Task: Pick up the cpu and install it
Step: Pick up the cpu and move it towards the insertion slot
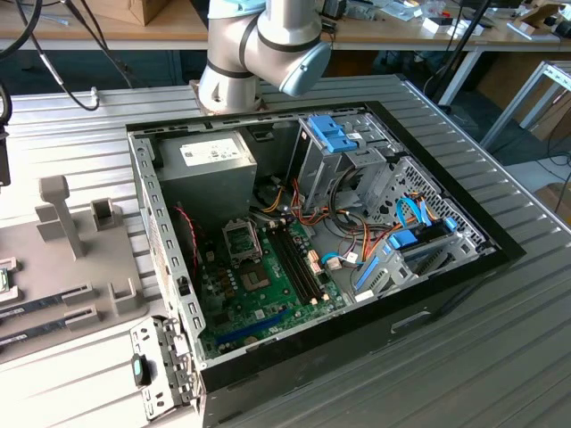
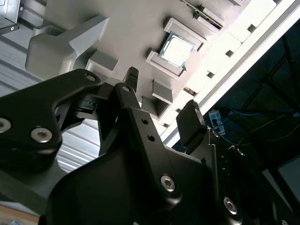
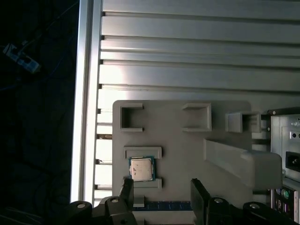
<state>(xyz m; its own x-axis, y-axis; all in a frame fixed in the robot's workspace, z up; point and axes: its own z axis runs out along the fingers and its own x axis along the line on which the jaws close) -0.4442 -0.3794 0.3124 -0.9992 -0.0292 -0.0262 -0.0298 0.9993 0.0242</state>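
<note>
Cpu (image 3: 141, 168), a silvery square chip with a green rim, is sitting in a grey plastic holder (image 3: 183, 145); the open black gripper (image 3: 161, 187) is hanging nearby and needs centring over it.

Exterior view high, slanting down on the open computer case (image 1: 312, 232) from mid-distance, first wrist view straight down over the grey holder plate (image 3: 173, 150) at the edge of the table (image 3: 187, 47), second wrist view oblique across it, both wrist views sharing that plate and the cpu (image 3: 141, 168).

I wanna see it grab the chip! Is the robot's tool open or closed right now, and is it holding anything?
The tool is open and holds nothing; the cpu sits in its grey holder, not touched by it.
</note>
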